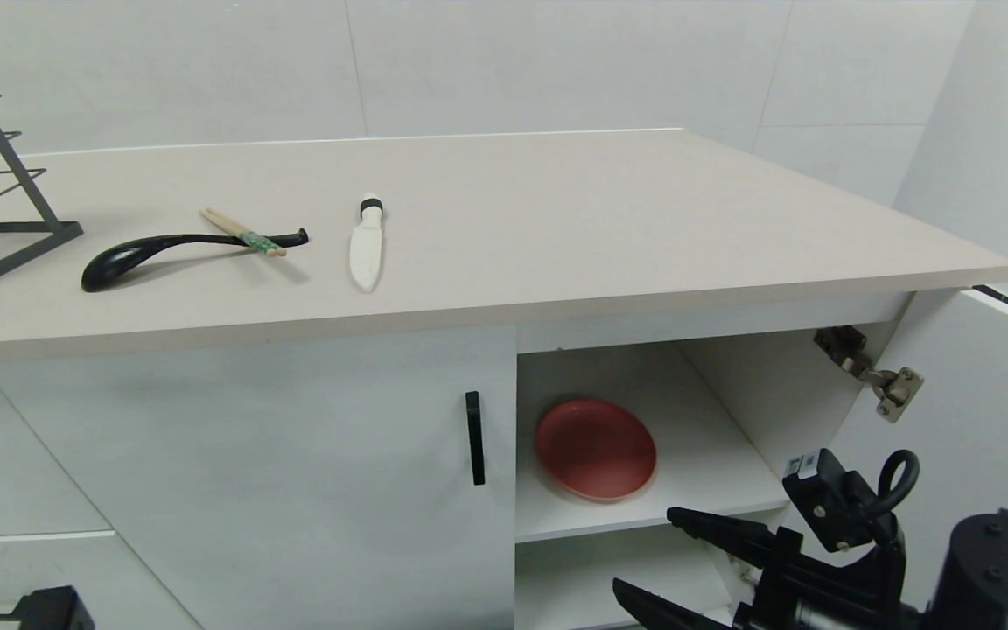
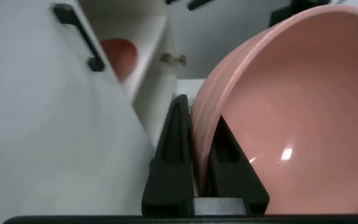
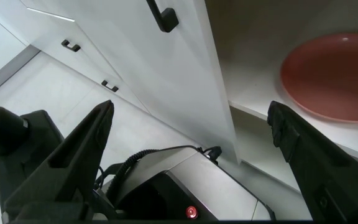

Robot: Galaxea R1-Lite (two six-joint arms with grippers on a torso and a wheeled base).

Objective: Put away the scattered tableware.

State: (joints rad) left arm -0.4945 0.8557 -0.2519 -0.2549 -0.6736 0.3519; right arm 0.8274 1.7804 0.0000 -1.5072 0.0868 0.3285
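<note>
The pink bowl point(image 2: 291, 106) is held on edge by the left gripper point(image 2: 199, 117), whose fingers are pinched on its rim, one inside and one outside, in front of the closed cabinet door point(image 2: 36, 124). A red plate point(image 1: 596, 450) lies on the upper shelf point(image 1: 714, 477) of the open compartment. The right gripper point(image 1: 644, 553) hangs just below and in front of that shelf, jaws spread wide and empty. On the countertop point(image 1: 600, 219) lie a black spoon point(image 1: 119, 258) with chopsticks point(image 1: 241, 232) across its handle, and near them a white knife point(image 1: 367, 249).
</note>
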